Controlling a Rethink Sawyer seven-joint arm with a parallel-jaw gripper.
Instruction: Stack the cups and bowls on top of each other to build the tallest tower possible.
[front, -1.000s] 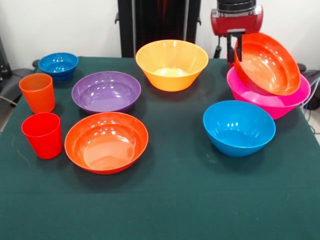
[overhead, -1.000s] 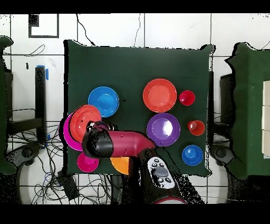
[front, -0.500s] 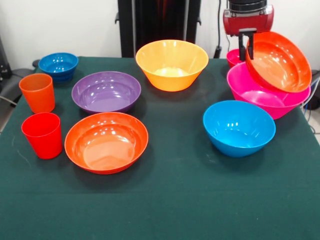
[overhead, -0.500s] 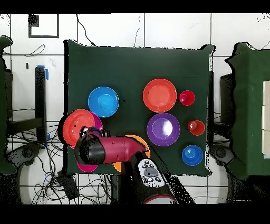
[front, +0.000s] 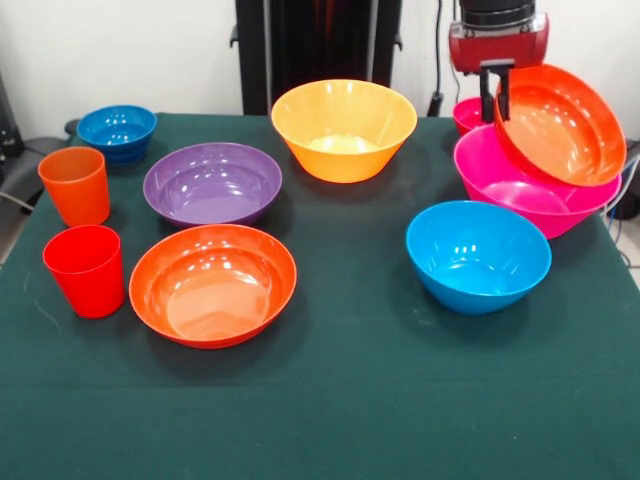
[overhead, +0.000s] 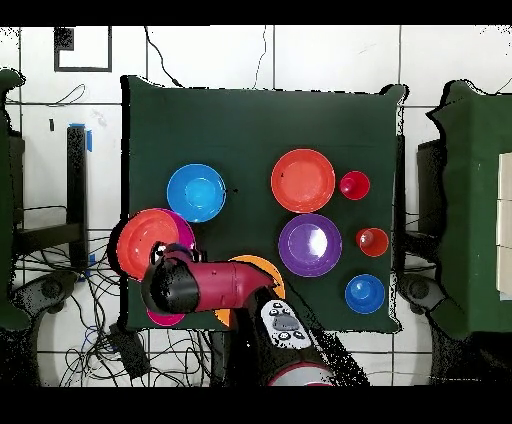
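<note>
Clamped jaws of the red-and-black gripper (front: 495, 95) are pinching the rim of a shallow glossy red-orange plastic bowl (front: 560, 125), holding it tilted over the large deep magenta-pink plastic bowl (front: 520, 195). Just behind that pink bowl a small pink-red bowl (front: 466, 113) is peeking out; a blue bowl (front: 478, 255) is sitting just in front.

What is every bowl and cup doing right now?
gripper: shut on the tilted red-orange bowl's rim
tilted red-orange bowl: held over the large pink bowl
large pink bowl: upright
blue bowl: upright, empty
yellow-orange bowl: upright, empty
purple bowl: upright, empty
orange cup: upright
red cup: upright
</note>
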